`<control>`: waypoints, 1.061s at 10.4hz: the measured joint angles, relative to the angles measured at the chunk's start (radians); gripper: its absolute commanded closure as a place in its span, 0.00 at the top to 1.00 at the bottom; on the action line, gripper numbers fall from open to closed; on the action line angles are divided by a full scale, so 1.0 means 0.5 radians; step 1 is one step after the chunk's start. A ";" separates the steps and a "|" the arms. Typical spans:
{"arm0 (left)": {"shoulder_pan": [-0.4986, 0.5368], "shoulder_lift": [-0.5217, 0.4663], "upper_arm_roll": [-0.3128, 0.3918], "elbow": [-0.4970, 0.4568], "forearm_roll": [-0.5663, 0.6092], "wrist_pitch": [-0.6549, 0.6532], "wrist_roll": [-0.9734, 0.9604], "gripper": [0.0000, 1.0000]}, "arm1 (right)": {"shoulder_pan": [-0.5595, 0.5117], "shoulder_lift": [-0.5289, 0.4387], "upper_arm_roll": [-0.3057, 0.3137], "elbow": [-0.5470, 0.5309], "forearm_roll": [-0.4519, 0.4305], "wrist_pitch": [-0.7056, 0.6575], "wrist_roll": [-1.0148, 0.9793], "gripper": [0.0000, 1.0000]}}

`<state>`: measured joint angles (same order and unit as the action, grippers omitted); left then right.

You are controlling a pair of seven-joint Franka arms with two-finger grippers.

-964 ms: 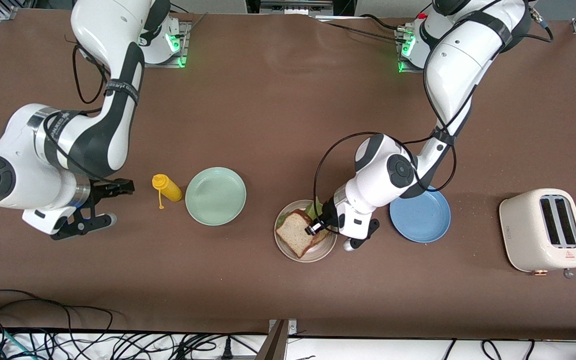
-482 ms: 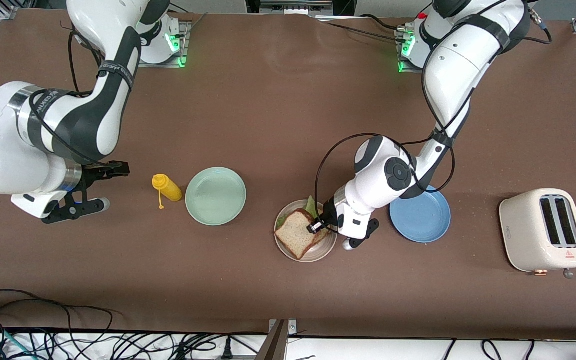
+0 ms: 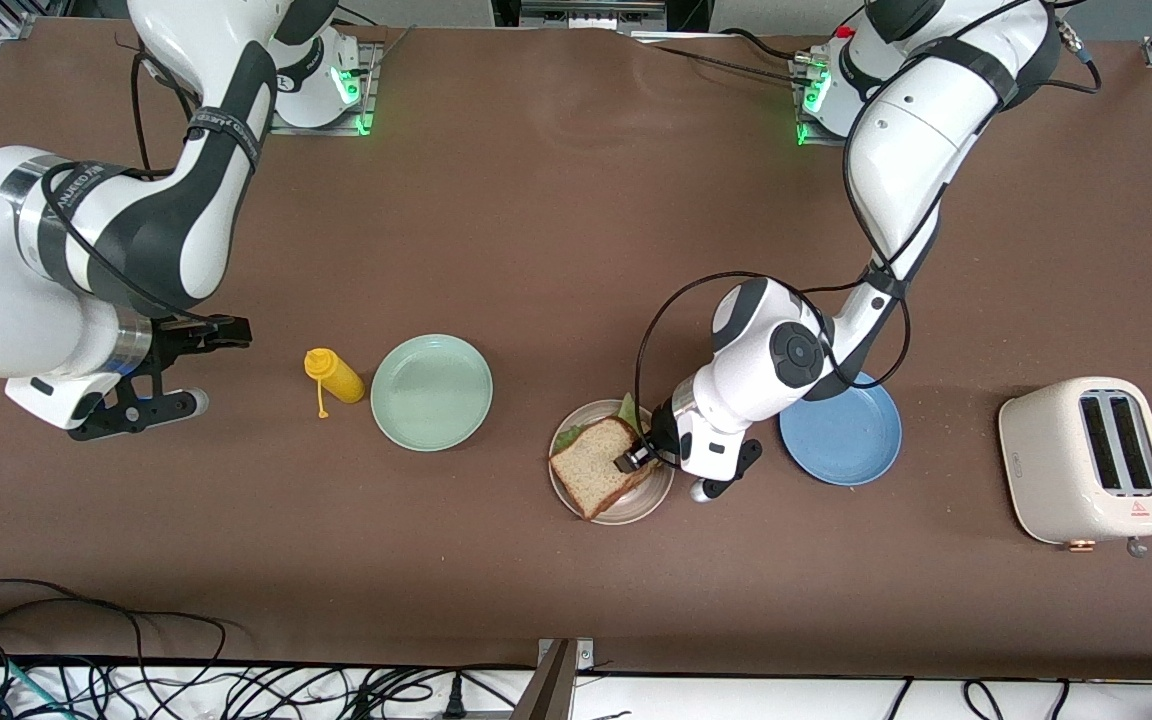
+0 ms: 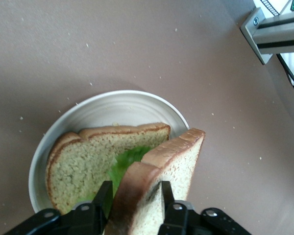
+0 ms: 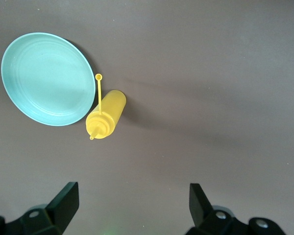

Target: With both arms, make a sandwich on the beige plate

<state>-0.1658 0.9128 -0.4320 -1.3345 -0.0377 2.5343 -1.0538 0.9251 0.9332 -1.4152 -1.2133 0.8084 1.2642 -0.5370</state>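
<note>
Two fingers (image 4: 107, 196) of the left gripper (image 4: 135, 188) are opening around the dark-crust edge of the top slice (image 4: 169, 161), one on each face. The slice sits tilted between them, with its free end leaning down onto the stack, so it is not flat yet. Under it is the lettuce (image 4: 130, 159), on the bottom slice (image 4: 81, 156), and all of it is inside the beige plate (image 4: 112, 95). That plate sits on the surface (image 3: 536, 250) between the mint-green plate (image 3: 431, 392) and the blue plate (image 3: 851, 435), a bit nearer the front camera than both. Both of those plates are empty, so the ingredients look fully moved over. My read is the sandwich is stacked and almost done. What's left is to finish letting go of the top slice so it drops flat and roughly square on the stack, then lift the left arm off. One risk is the slice sliding off the lettuce if it's released while tilted. The right gripper (image 5: 132, 193) has its fingers spread wide and holds nothing. It waits over bare surface toward the right arm's end, near the yellow bottle (image 3: 334, 376). The toaster (image 3: 1086, 460) at the left arm's end isn't involved.
</note>
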 measured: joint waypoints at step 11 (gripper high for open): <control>0.013 -0.041 0.160 -0.021 0.061 -0.270 0.003 1.00 | -0.611 -0.763 1.397 -0.011 -1.005 0.176 0.507 1.00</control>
<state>-0.1594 0.8920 -0.3518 -1.3448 -0.0070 2.3993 -1.0522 0.6198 0.5519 -0.7165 -1.2188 0.3057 1.3520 -0.2834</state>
